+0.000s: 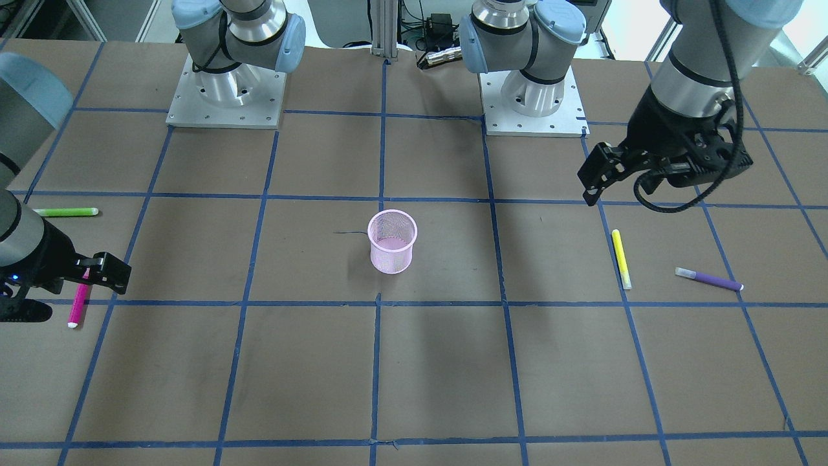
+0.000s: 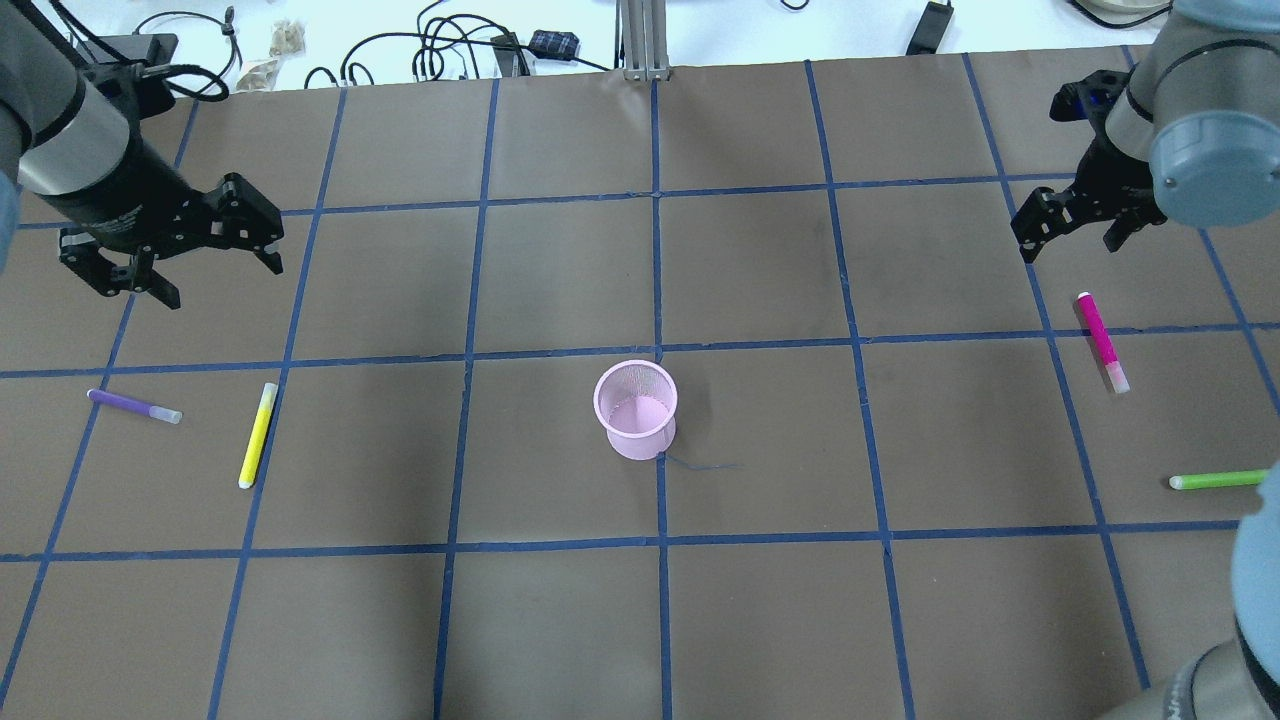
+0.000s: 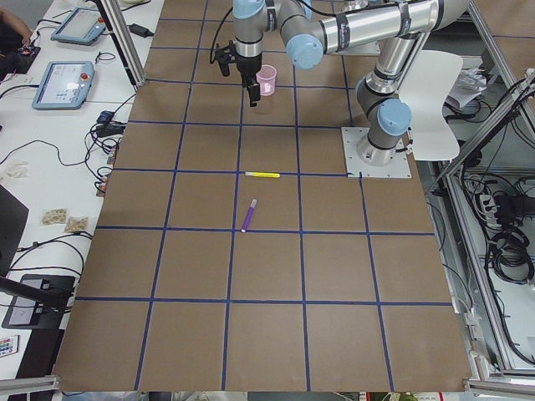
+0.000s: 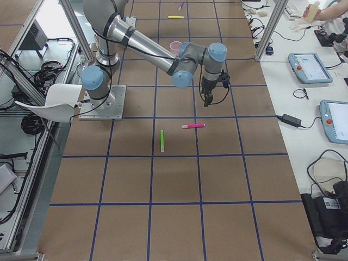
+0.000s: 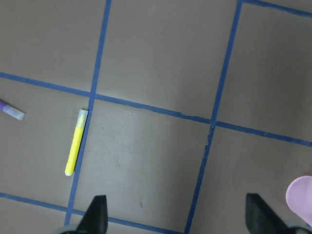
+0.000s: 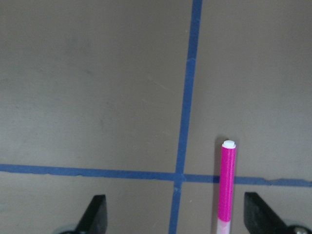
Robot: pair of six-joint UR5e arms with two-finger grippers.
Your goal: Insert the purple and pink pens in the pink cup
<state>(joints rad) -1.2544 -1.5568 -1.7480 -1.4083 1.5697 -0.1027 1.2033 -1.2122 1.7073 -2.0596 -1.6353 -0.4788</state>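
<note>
The pink mesh cup [image 2: 636,408] stands upright and empty at the table's middle; it also shows in the front view [image 1: 392,241]. The purple pen [image 2: 134,405] lies flat on the robot's left side, also seen in the front view [image 1: 709,279]. My left gripper [image 2: 215,275] hangs open and empty above the table, behind the purple pen; only that pen's tip [image 5: 10,110] shows in the left wrist view. The pink pen [image 2: 1100,340] lies flat on the right side. My right gripper [image 2: 1068,243] is open and empty above its far end; the pen [image 6: 226,187] lies between the fingers, nearer the right one.
A yellow pen [image 2: 257,434] lies next to the purple pen, on the cup's side. A green pen [image 2: 1218,480] lies near the right edge, closer to the robot than the pink pen. The two arm bases [image 1: 226,97] [image 1: 533,97] stand at the robot's side of the table.
</note>
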